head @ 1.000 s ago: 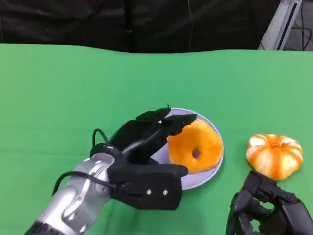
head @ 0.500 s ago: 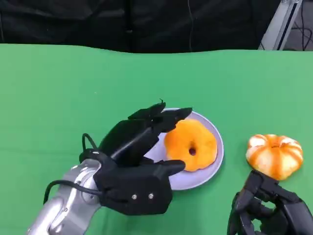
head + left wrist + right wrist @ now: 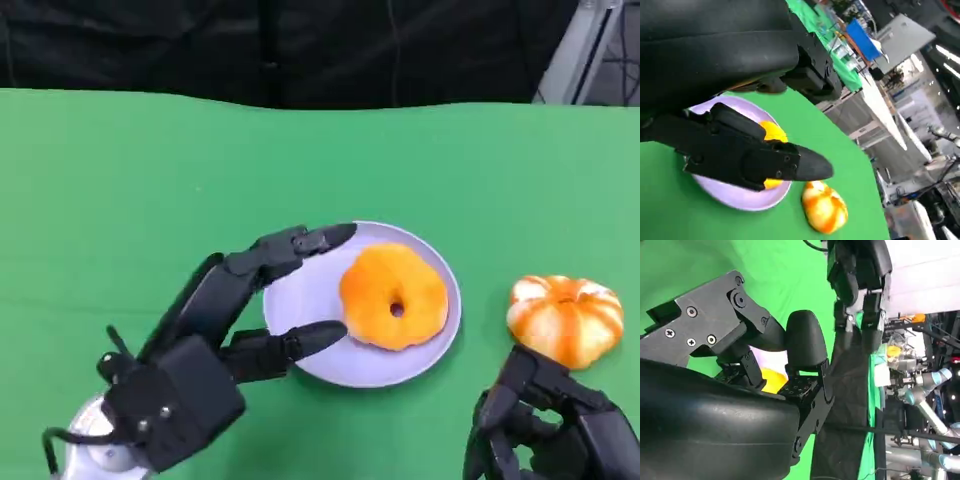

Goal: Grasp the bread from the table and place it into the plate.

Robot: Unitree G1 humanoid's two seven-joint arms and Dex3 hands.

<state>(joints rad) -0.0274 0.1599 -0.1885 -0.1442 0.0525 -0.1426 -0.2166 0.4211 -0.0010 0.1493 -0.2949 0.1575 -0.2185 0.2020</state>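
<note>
The ring-shaped bread [image 3: 393, 296] lies flat inside the lilac plate [image 3: 300, 300], towards the side of the plate that faces the striped orange-and-white bun [image 3: 564, 318], so the placing itself looks done. The left hand [image 3: 215, 330] sits at the opposite side of the plate with its fingers [image 3: 300, 243] spread apart over the rim; it holds nothing, and a strip of bare plate shows between the fingers and the bread. What seems left is only to draw that arm clear of the plate. The right hand [image 3: 550, 430] is held still above the green desk [image 3: 120, 190], on the near side of the bun; whether its fingers are curled or apart cannot be told.
</note>
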